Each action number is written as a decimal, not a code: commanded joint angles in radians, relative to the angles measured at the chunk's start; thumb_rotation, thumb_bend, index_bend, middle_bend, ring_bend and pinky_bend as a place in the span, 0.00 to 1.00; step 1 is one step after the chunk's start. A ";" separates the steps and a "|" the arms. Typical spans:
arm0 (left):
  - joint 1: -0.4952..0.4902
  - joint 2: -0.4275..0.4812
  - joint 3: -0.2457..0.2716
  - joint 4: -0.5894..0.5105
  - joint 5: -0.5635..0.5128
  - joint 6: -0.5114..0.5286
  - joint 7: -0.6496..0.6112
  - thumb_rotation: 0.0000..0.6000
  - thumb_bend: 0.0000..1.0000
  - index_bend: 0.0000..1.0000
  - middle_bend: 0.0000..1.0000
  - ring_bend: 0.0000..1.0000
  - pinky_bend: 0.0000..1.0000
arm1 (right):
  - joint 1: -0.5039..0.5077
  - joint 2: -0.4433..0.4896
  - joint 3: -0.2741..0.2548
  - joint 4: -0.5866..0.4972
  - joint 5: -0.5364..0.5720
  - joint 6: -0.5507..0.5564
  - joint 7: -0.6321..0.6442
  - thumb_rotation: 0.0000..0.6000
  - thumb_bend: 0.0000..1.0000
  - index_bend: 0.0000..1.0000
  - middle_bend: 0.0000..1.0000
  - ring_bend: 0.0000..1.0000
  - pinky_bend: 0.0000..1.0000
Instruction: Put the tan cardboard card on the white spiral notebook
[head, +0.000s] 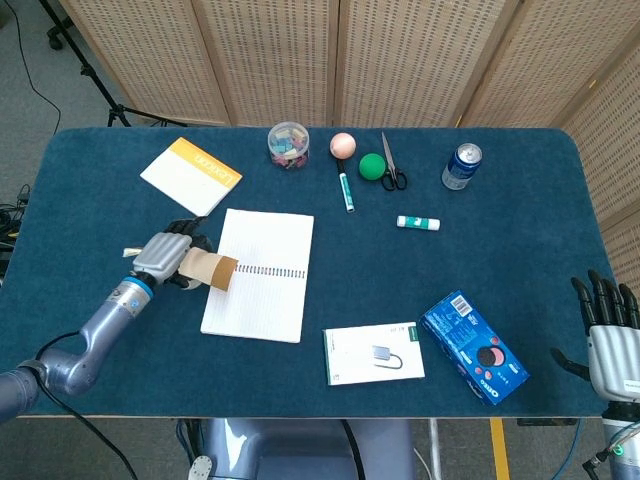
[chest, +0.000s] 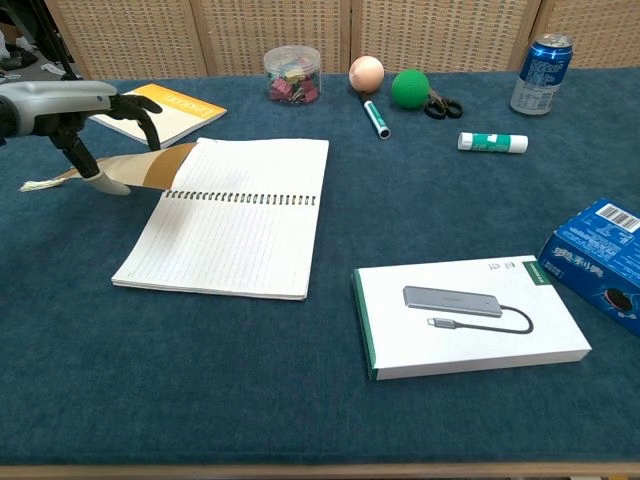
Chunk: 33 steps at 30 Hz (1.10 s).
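My left hand (head: 166, 257) (chest: 75, 115) grips the tan cardboard card (head: 210, 269) (chest: 150, 165) and holds it above the table. The card's free end reaches over the left edge of the white spiral notebook (head: 262, 273) (chest: 235, 215), which lies open and flat at the table's middle left. My right hand (head: 608, 330) is at the table's front right corner, fingers spread, holding nothing; the chest view does not show it.
A yellow-and-white book (head: 192, 176) lies behind the left hand. A white boxed hub (head: 373, 352) and a blue box (head: 474, 346) lie near the front edge. A jar (head: 288, 144), ball (head: 342, 144), green ball (head: 372, 166), scissors (head: 392, 165), pen (head: 345, 190), glue stick (head: 418, 222) and can (head: 461, 166) line the back.
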 joint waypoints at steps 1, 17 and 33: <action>-0.076 -0.044 -0.022 -0.127 -0.216 0.046 0.209 1.00 0.25 0.68 0.00 0.00 0.00 | -0.001 0.005 0.000 -0.002 0.000 0.001 0.010 1.00 0.00 0.00 0.00 0.00 0.00; -0.247 -0.242 -0.021 -0.279 -0.702 0.390 0.627 1.00 0.25 0.68 0.00 0.00 0.00 | -0.004 0.025 -0.001 -0.013 -0.002 -0.002 0.049 1.00 0.00 0.00 0.00 0.00 0.00; -0.240 -0.366 -0.060 -0.233 -0.741 0.544 0.692 1.00 0.25 0.68 0.00 0.00 0.00 | -0.006 0.037 -0.005 -0.023 -0.006 -0.004 0.070 1.00 0.00 0.00 0.00 0.00 0.00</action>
